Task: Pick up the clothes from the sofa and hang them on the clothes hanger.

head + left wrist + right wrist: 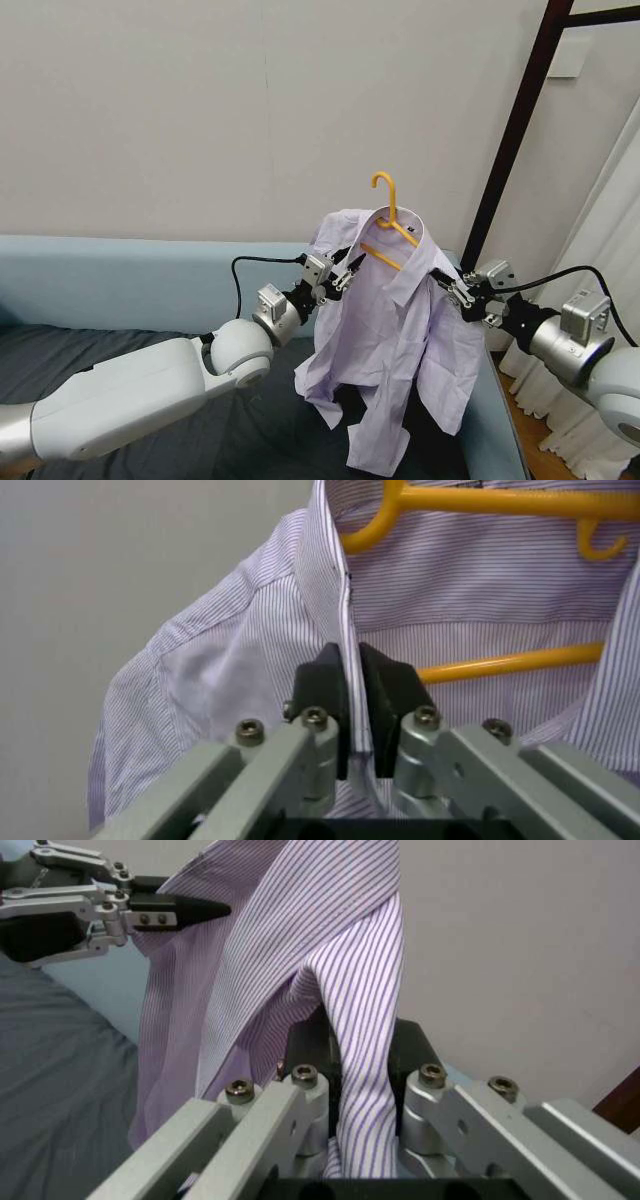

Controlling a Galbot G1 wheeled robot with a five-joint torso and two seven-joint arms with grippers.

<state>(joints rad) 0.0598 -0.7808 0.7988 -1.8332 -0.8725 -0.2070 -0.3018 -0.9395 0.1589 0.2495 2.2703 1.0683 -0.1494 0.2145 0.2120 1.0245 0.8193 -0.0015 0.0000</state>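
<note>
1. Lilac-striped cotton: the shirt (385,340) hangs in the air above the sofa (120,285). It is draped over the yellow hanger (388,215), and its tails dangle toward the dark seat.
2. The left claw (343,272) is closing on the shirt's front edge, just below the collar. The right claw (458,292) is clamped on a fold of cloth at the opposite shoulder.
3. Holding both sides will probably keep the garment spread and the hanger level. That leaves the hook upright and free, touching nothing.
4. The cloth hides most of the hanger, apart from the hook and stretches of the bars. I cannot tell whether the right claw pinches the hanger through the fabric or grips fabric alone.
5. The dark post (515,140) on the right meets a dark rail near the top, which runs off to the right.
</note>
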